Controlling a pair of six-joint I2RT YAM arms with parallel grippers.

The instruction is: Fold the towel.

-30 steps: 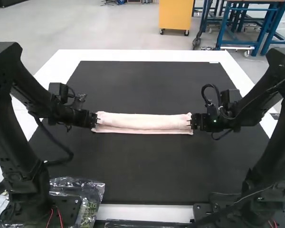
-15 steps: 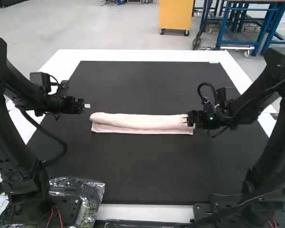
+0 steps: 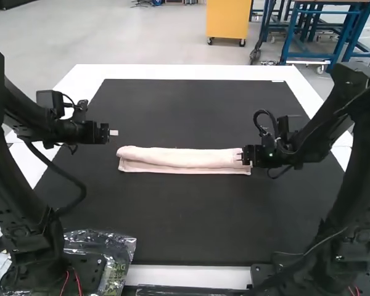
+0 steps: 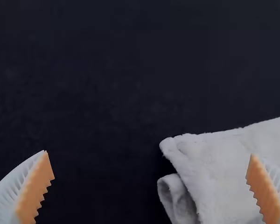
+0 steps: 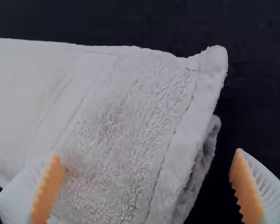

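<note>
Plastic wrapping (image 3: 114, 256), clear and crumpled, lay at the near side of the white table (image 3: 191, 275), beside the left arm's base. Farther in, on a black mat (image 3: 191, 222), the pale pink towel (image 3: 182, 159) lay folded into a narrow strip running from side to side, its layers showing at both ends. At its right end was the right gripper (image 3: 246, 156), fingers spread wide, one over the cloth, the other past its edge, gripping nothing. Slightly farther away, near the towel's left end, the left gripper (image 3: 113, 132) hung wide open and empty.
</note>
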